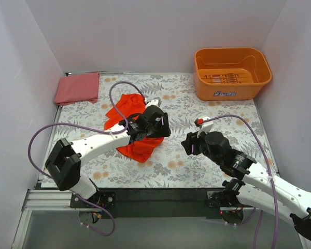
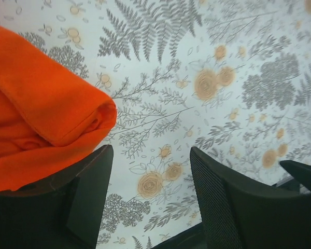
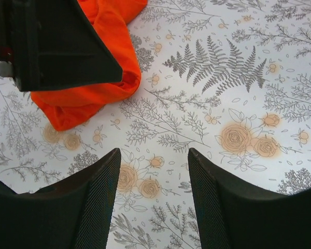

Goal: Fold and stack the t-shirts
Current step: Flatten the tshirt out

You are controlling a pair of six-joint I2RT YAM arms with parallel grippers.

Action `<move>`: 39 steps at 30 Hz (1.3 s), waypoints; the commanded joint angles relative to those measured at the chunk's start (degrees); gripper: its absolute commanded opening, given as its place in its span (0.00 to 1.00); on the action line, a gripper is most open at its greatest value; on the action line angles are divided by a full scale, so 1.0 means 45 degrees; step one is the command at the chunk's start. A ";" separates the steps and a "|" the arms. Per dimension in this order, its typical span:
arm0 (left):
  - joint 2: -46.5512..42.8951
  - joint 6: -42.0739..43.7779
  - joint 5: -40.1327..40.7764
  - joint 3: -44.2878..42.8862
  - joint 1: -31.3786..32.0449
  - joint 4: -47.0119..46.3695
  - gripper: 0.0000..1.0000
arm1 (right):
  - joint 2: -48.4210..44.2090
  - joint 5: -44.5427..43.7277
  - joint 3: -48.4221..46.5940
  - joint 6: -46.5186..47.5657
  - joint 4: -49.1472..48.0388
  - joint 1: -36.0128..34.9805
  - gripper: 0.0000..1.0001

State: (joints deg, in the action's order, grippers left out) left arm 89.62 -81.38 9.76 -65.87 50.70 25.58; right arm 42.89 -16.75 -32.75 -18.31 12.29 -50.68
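Spread open and empty above the flowered bench: the left tool, with only printed ferns and roses between its two dark fingers. Lying below the outer side of one finger, a rolled fold of the vivid orange-red t-shirt, not touching it and not caught between the pair. Likewise parted and holding nothing, the right tool, poised well above bare patterned surface just right of the same shirt, near it but apart. From above, the orange-red t-shirt crumpled in a loose heap near the bench's middle, partly hidden beneath the left arm's black wrist, with the white forearm lying diagonally across the heap's near edge. In the right wrist view, that same black wrist filling the upper-left corner and covering part of the cloth. Folded into a neat rectangle at the far left corner, well apart from the heap, the duller pinkish-red t-shirt, close against the white wall. At the far right corner, an orange plastic tub, upright and well apart from both tools. Purple cables looping from each arm above the bench.
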 commanded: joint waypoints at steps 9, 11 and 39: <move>-0.4501 -0.1757 -0.0508 0.3813 -0.3195 -0.0471 0.60 | 0.4721 0.4108 -0.2348 0.1137 -0.1500 0.0050 0.61; -0.5108 -0.1914 -0.0606 0.4807 -0.3608 -0.0296 0.59 | 0.6108 0.5496 -0.3363 0.1488 -0.1716 0.0011 0.61; -0.2925 -0.0586 -0.1153 0.6746 -0.6364 -0.0822 0.34 | 1.4512 0.5990 -0.9910 0.2779 -0.0603 -0.1083 0.44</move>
State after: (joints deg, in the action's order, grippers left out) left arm 76.62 -84.77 4.82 -36.01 22.31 22.41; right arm 109.01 14.94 -76.07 -5.56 9.98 -55.22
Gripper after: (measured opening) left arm 0.349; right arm 0.471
